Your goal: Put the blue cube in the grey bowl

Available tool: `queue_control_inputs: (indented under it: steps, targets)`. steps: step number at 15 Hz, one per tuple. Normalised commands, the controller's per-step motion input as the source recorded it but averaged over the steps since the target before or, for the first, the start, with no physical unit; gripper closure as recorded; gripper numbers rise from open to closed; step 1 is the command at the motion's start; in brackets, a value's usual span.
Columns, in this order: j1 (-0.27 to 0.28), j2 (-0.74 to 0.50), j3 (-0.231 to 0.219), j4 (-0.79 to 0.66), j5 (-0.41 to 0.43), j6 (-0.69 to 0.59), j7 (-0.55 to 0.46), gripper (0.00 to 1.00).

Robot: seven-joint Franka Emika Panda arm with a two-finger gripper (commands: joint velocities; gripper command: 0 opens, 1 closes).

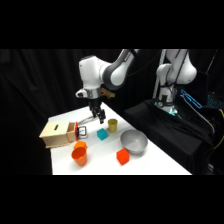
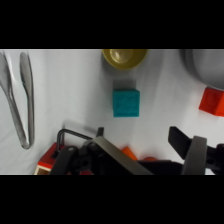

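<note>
blue cube (image 2: 125, 103) flat on table, faces seemingly square to view, no long axis

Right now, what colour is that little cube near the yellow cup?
Teal-blue cube, clearest in the wrist view.

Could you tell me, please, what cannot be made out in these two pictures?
- Side view: whether the tool is open; it is too small and dark.
- Wrist view: most of the grey bowl, cut by the right edge.
- Wrist view: the yellow cup, cut by the top edge.
- Side view: the wooden box's contents, hidden by its walls.
</note>
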Motion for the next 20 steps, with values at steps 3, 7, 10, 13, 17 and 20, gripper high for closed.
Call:
queue_control_inputs:
  steps: [3,7,10,13,17,20]
  targets:
    - [-0.113,0.24,0.069,0.19,0.144,0.16,-0.25,0.0]
    - [-0.102,0.17,0.104,0.1,0.127,0.17,-0.23,0.0]
    - [-0.101,0.15,0.104,0.04,0.099,0.2,-0.2,0.0]
    - [-0.103,0.12,0.094,0.0,0.058,0.23,-0.17,0.0]
    - [-0.095,0.07,0.082,-0.05,0.002,0.28,-0.12,0.0]
    - [-0.078,0.05,0.073,-0.11,-0.05,0.32,-0.07,0.0]
